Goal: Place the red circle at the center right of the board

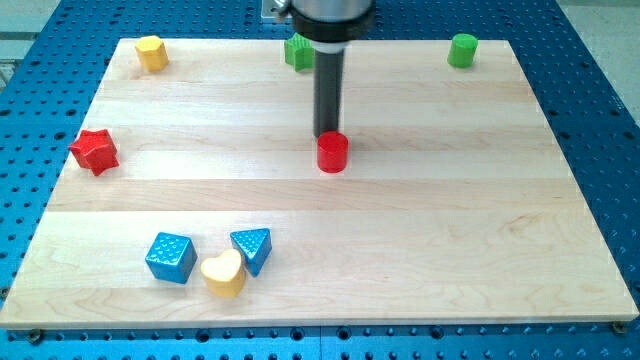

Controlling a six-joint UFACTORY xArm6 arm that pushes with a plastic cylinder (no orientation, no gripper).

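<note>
Camera view is showing the red circle [333,152] sitting mid-board [480,200], our tip [328,135] touching its upper-left edge; we have no jaws. We are judging a steady rightward push from the circle's left side best.

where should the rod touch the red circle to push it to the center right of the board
No gripping here, only pushing. Press the red circle on its side wall facing the view's left, midway across, so it slides straight toward the view's right. It is a short upright round block, so an off-centre push would likely make it roll aside. My tip now sits at its top edge, so it should probably circle round to the left first.
</note>
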